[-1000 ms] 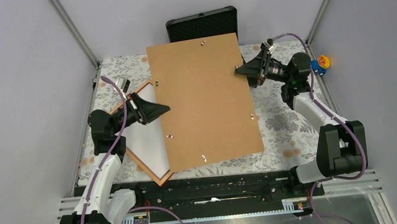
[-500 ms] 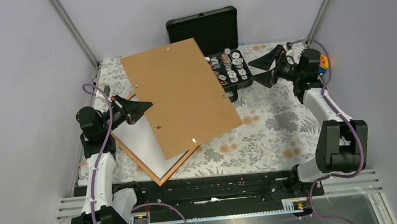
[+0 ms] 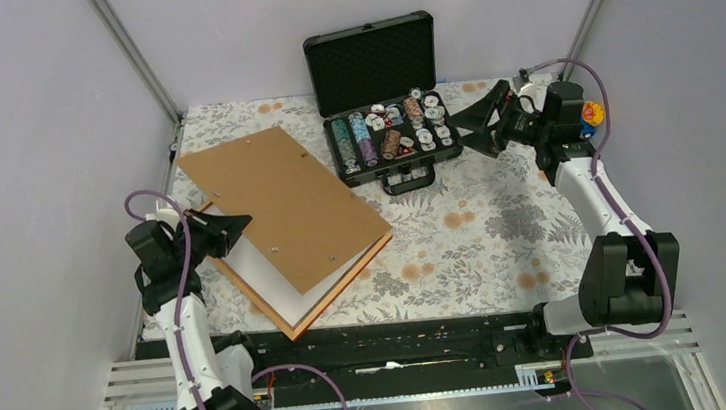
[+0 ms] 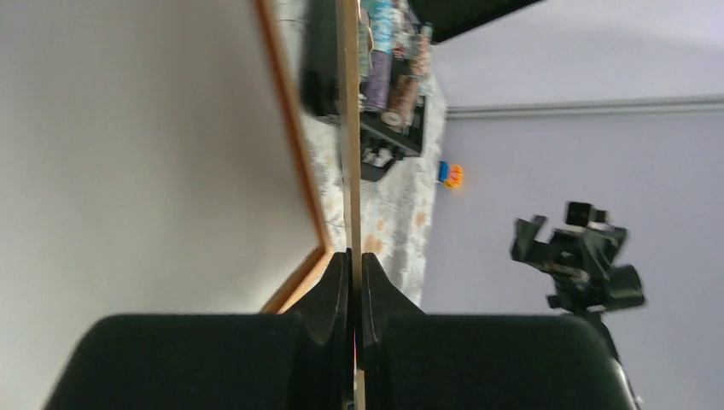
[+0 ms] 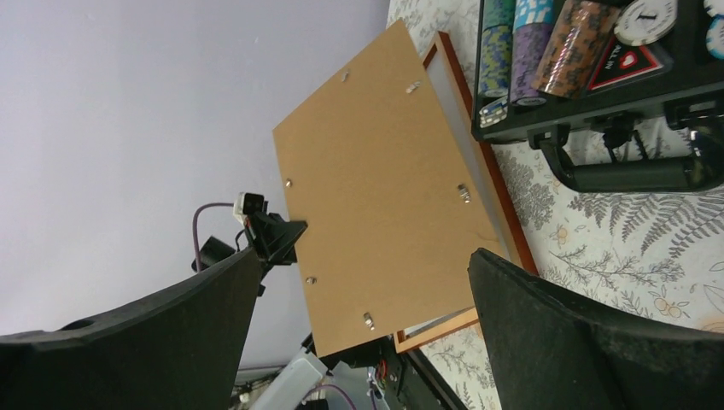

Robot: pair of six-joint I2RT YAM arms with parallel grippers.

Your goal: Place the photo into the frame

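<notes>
The frame (image 3: 347, 285) lies on the left of the table with the photo (image 3: 274, 277) in it, white back up. The brown backing board (image 3: 283, 203) lies tilted over both and hides most of them. My left gripper (image 3: 243, 223) is shut on the board's left edge. In the left wrist view the jaws (image 4: 353, 256) pinch the thin board edge, with the photo's white back (image 4: 145, 154) and the frame's rail (image 4: 294, 145) beside it. My right gripper (image 3: 478, 124) is open and empty at the back right, well apart from the board (image 5: 384, 188).
An open black case of chips (image 3: 387, 132) stands at the back middle, between the board and my right gripper. A small blue and orange toy (image 3: 586, 115) sits at the far right edge. Grey walls close in both sides.
My right gripper has let go of the board's right edge and pulled back to the right. The board has swung down and left onto the frame, still held by my left gripper.
</notes>
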